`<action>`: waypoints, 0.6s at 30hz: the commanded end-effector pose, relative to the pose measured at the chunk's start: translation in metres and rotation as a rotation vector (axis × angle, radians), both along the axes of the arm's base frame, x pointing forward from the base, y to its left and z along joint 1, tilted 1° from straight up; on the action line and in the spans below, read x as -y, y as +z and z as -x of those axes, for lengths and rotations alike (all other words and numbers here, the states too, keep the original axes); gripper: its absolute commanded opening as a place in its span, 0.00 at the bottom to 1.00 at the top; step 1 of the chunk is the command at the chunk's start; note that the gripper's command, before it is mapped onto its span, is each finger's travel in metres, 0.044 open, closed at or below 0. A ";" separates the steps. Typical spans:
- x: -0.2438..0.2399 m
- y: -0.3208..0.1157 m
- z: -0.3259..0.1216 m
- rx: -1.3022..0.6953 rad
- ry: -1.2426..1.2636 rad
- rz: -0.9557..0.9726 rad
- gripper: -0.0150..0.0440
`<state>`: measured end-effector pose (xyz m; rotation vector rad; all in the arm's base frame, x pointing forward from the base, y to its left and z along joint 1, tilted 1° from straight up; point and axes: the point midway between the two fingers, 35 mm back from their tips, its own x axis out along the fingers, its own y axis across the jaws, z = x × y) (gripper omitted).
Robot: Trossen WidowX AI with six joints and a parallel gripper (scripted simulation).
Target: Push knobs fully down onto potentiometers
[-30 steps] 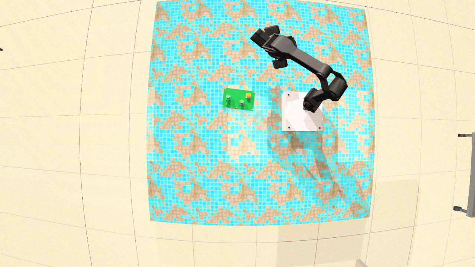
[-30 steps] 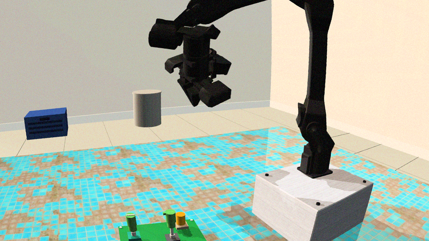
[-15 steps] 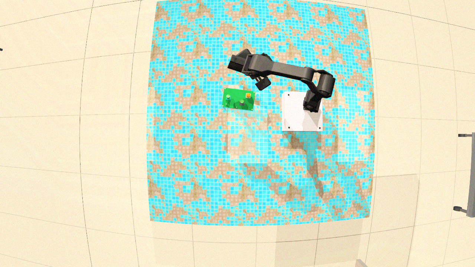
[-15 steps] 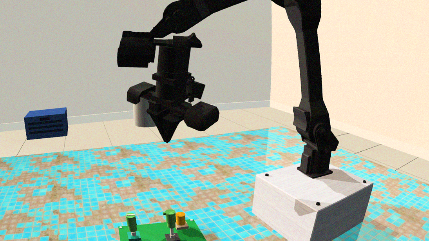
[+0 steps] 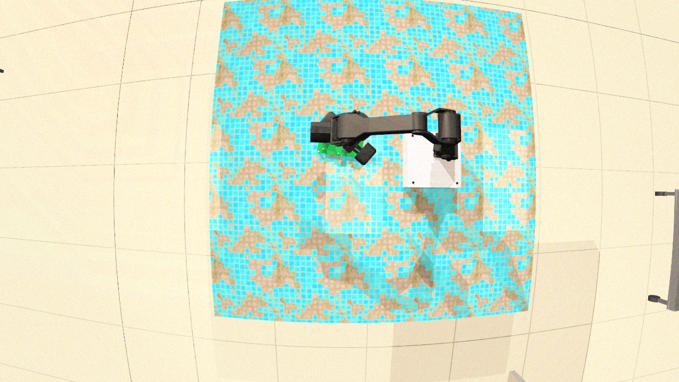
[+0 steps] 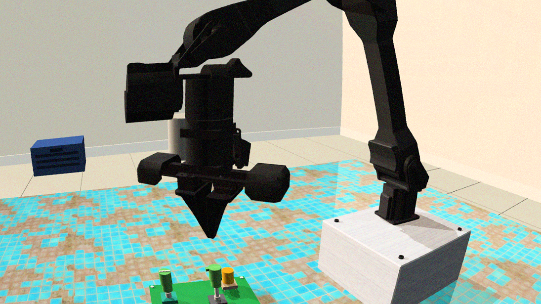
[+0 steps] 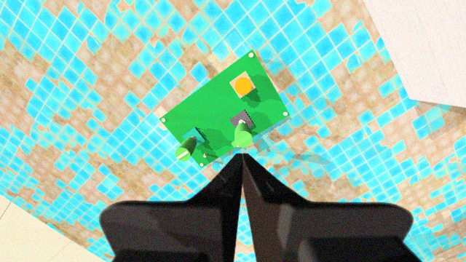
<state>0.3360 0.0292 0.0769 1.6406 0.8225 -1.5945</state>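
The green circuit board [image 5: 328, 149] [image 6: 192, 297] [image 7: 215, 105] stands on short legs. One green knob with a white line on top [image 6: 165, 281] [image 7: 186, 150] sits high on its shaft over the teal potentiometer [image 6: 169, 298] [image 7: 194, 135]. A second green knob with a side pointer [image 6: 215, 276] [image 7: 243, 135] sits high over the dark grey potentiometer [image 6: 217, 300] [image 7: 240, 118], with bare shaft showing below it. My gripper [image 6: 210, 236] [image 7: 242, 159] is shut and empty, pointing down above the board. In the top view the arm hides its fingertips and part of the board.
An orange knob [image 6: 227, 275] [image 7: 243, 86] sits low on a tan base at the board's corner, close to the grey potentiometer. The white base block [image 5: 417, 166] [image 6: 353, 283] [image 7: 429, 47] carries the arm. A blue box [image 6: 58, 157] stands on the floor beyond the tiled mat.
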 end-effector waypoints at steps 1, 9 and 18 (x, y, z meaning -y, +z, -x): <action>-0.005 -0.018 -0.001 -0.004 -0.001 -0.014 0.25; -0.005 -0.021 -0.001 -0.005 -0.001 -0.014 0.25; -0.004 -0.034 -0.002 -0.005 -0.001 -0.014 0.25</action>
